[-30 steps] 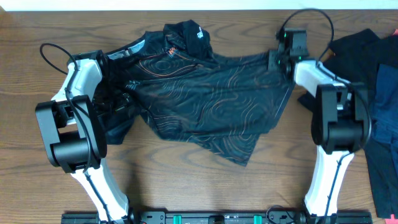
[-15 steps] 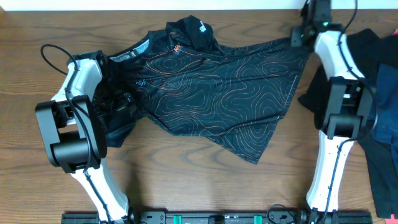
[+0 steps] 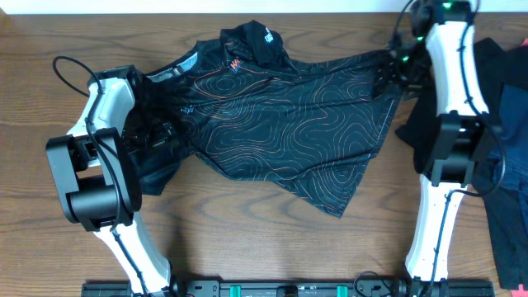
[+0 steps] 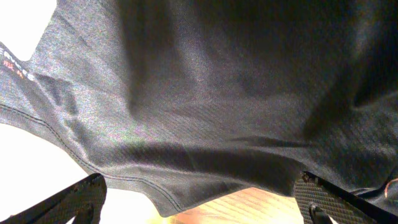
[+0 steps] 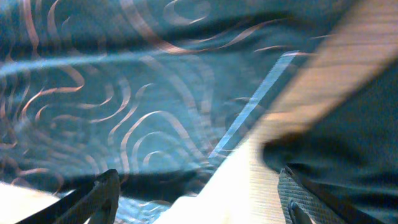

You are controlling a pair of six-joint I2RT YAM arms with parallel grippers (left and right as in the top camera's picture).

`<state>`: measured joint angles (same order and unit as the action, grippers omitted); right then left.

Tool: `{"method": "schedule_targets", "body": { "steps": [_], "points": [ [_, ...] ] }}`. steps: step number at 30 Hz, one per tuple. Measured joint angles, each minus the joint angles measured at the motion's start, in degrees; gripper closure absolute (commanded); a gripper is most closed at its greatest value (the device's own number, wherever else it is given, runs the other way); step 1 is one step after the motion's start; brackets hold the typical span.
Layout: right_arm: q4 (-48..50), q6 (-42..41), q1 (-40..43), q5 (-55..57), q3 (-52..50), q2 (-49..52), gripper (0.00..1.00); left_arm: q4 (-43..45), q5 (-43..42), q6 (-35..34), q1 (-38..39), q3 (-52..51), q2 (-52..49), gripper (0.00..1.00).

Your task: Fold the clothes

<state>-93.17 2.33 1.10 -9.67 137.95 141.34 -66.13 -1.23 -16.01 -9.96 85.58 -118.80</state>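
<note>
The black jersey point(image 3: 289, 124) with thin pale contour lines lies spread across the middle of the table, logos at the far side. My left gripper point(image 3: 157, 134) sits at its left sleeve. In the left wrist view my left gripper point(image 4: 202, 183) is open, with the jersey's plain dark fabric point(image 4: 205, 93) and its stitched hem lying below the wide jaws. My right gripper point(image 3: 396, 70) is over the jersey's far right corner. In the right wrist view my right gripper point(image 5: 199, 186) is open and empty above the jersey's edge point(image 5: 124, 93) and bare wood.
A pile of other dark garments point(image 3: 495, 82) lies at the right edge of the table, with a navy piece point(image 3: 516, 115) on it. One of these garments shows in the right wrist view point(image 5: 348, 143). The table's far edge runs just behind the jersey.
My right gripper pulled the jersey's right corner up and to the right, spreading it flatter, then let go and drew back a little. The left arm has stayed put.
</note>
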Motion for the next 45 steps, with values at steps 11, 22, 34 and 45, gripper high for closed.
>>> {"method": "schedule_targets", "body": {
  "steps": [11, 22, 34, 45],
  "points": [
    [12.22, -1.49, -8.13, -1.64, -19.47, -0.15, 0.25, 0.09, 0.17, 0.00, 0.00, 0.00, 0.00, 0.02],
    [43.52, -5.46, -8.41, 6.08, -29.33, -5.57, 0.21, 0.55, 0.17, 0.00, 0.00, 0.00, 0.02, 0.02],
    [47.89, -4.15, -4.33, 9.68, -29.03, -5.01, 0.01, 0.74, 0.11, 0.00, 0.00, 0.00, 1.05, 0.02],
    [24.90, -4.90, -4.33, 9.22, -27.87, -18.99, 0.04, 2.40, 0.13, 1.79, -0.02, 0.92, 14.29, 0.02]
  ]
}}
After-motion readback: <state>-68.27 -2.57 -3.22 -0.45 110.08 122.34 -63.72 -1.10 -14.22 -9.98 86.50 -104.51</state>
